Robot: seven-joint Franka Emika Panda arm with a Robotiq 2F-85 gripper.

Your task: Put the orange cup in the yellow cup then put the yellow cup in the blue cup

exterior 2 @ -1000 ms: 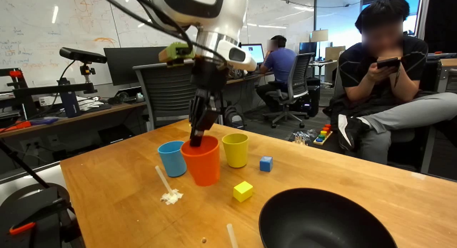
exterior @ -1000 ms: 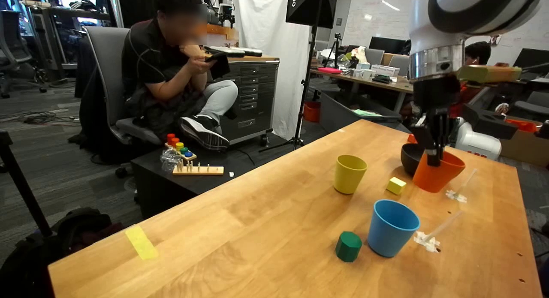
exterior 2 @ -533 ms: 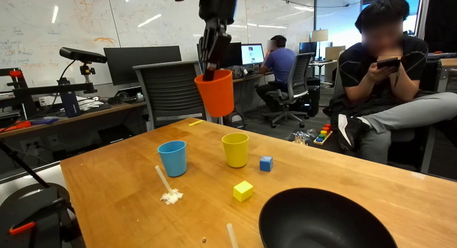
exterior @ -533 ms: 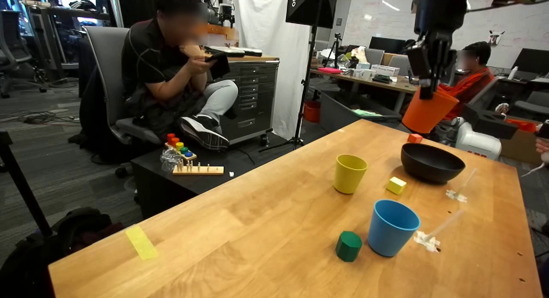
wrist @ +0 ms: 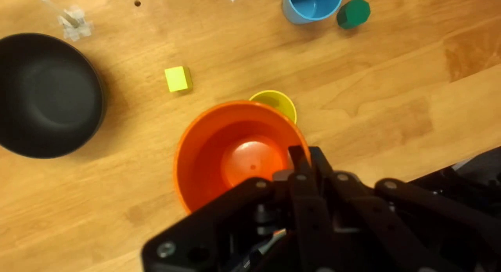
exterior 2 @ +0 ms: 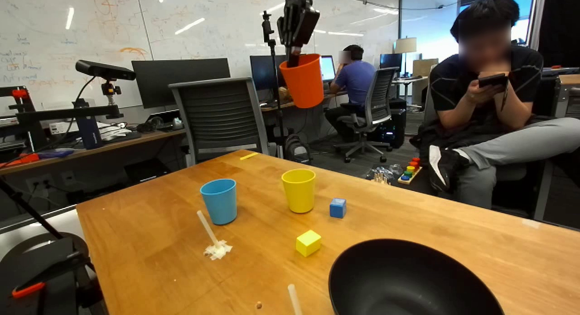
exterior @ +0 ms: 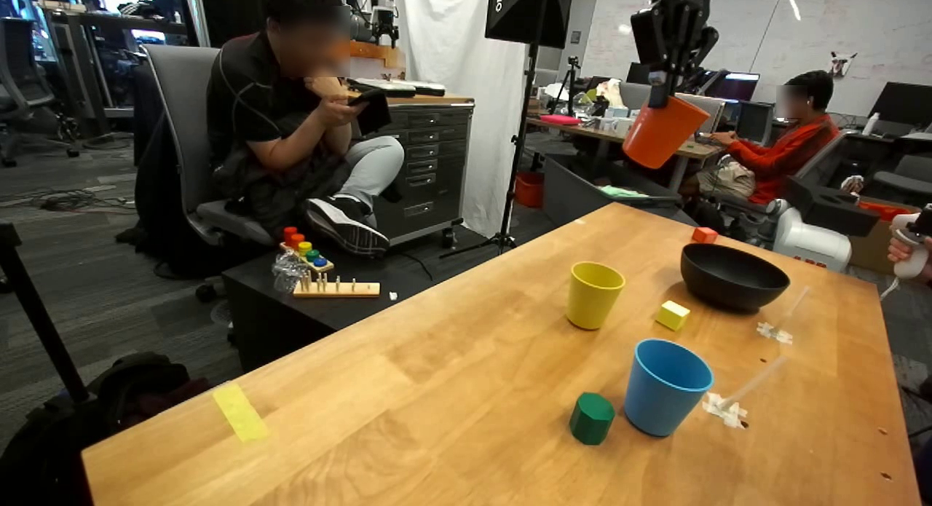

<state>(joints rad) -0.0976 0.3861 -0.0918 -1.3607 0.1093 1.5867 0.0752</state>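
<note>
Orange cup [exterior: 662, 133] hangs in mid-air, tilted, in an exterior view, its wall pinched by the gripper [exterior: 663, 96]; yellow cup [exterior: 593, 300] and blue cup [exterior: 659, 397] stand upright, apart, on the table [exterior: 466, 397]. In an exterior view, a blue block [exterior 2: 337, 208] sits near the yellow cup. In the wrist view, fingers [wrist: 321, 162] clasp the orange cup, which partly hides the yellow cup.

in an exterior view i look down from close by the black bowl [exterior 2: 410, 278], out past it; in an exterior view i see it from well apart, across the desk [exterior: 473, 375]. past my hand [wrist: 308, 152], my wrist view looks down beside it. all three share that bowl.
</note>
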